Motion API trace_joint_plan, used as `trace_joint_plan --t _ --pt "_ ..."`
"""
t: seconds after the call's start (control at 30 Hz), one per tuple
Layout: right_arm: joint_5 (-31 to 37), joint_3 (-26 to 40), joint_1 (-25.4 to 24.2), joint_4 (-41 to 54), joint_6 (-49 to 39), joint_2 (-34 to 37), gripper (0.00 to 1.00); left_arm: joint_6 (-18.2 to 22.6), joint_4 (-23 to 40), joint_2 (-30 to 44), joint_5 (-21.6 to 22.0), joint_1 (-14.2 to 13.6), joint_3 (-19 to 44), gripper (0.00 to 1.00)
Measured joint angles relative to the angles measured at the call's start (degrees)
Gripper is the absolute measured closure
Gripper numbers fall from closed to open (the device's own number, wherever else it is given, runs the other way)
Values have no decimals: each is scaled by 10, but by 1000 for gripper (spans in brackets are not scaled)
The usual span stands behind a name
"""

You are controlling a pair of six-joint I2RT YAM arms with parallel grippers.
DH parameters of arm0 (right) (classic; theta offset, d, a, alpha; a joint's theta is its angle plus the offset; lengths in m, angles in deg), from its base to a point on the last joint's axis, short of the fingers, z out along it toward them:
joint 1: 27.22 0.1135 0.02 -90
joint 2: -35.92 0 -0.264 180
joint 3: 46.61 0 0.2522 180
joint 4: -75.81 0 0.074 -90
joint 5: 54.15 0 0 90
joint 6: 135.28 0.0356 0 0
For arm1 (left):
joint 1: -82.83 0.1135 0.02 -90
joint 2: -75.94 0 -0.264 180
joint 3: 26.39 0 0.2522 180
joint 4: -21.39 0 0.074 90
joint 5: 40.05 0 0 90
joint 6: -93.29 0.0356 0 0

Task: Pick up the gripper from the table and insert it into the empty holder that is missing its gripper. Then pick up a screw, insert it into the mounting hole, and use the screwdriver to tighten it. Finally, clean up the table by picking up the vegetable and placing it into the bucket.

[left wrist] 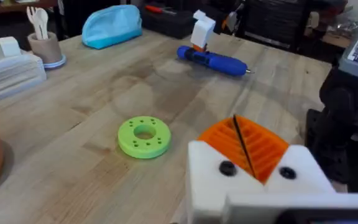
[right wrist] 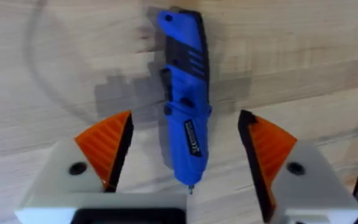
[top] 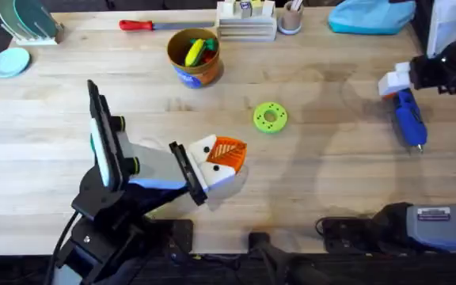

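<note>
A light wooden surface (top: 323, 182) seen from above, with two robot arms reaching over it. The right gripper (right wrist: 188, 152) hangs directly above the screwdriver (right wrist: 184, 93), its two orange-padded fingers spread wide — one on each side of the blue body, neither touching it. The screwdriver lies flat on the surface, its thin metal tip pointing back toward the gripper's base between the fingers. From overhead, this right gripper (top: 394, 81) sits at the far right of the surface, over the upper end of the screwdriver (top: 409, 120). The left gripper (top: 226, 158) is low near the middle of the surface, its orange ribbed pads pressed together with only a thin dark seam between them; the wrist view shows the left gripper (left wrist: 244, 149) holding nothing between the pads. Just ahead of the left gripper, slightly to one side, lies a green disc (top: 270, 116) with a ring of small holes, flat on the wood and apart from the fingers. Farther from the left gripper, toward the back of the surface, stands the bucket (top: 194, 57) — a round tan tub with a blue band, holding yellow and green items. Beyond it lies a slim red-handled screwdriver (top: 145, 25).
</note>
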Motion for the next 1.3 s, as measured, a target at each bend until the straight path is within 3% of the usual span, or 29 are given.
trace_joint_plan --t 0.37,0.77,0.9,1.0,1.17,1.3 --pt "-130 0 -107 -55 -79 45 9 0 0 0 0 0 0 995" --pt "-184 0 -116 -98 -118 140 44 0 0 0 0 0 0 995" --pt "-188 1 -116 -102 -123 139 243 0 0 0 0 0 0 995" --pt "-189 1 -116 -103 -124 140 339 0 0 0 0 0 0 995" --pt "-184 1 -117 -113 -131 140 739 0 0 0 0 0 0 995" --pt "-176 1 -118 -115 -133 140 962 0 0 0 0 0 0 995"
